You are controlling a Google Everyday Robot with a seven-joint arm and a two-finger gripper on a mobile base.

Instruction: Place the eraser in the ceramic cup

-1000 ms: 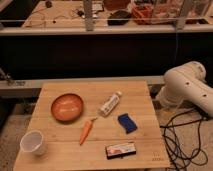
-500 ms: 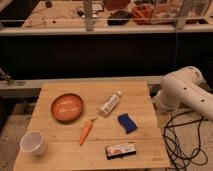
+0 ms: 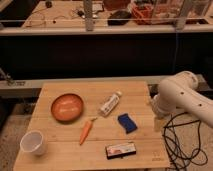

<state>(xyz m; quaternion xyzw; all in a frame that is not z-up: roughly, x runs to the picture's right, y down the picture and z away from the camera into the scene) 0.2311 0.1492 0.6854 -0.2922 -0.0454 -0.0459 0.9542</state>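
Observation:
The eraser (image 3: 121, 149) lies flat near the front edge of the wooden table (image 3: 95, 90), white top face with red marks and black sides. The white ceramic cup (image 3: 33, 142) stands upright at the table's front left corner. My white arm (image 3: 182, 97) comes in from the right. My gripper (image 3: 158, 119) hangs at the table's right edge, right of the blue block and above and to the right of the eraser, well apart from both. It holds nothing that I can see.
An orange-brown bowl (image 3: 67, 107) sits at left centre. A carrot (image 3: 86, 131) lies in the middle, a white tube-shaped bottle (image 3: 110, 103) behind it, a blue wedge block (image 3: 127, 123) to the right. Black cables (image 3: 185, 145) hang beside the table's right side.
My arm has swung left and lower, bringing the gripper up to the table's right edge. The objects on the table have not moved.

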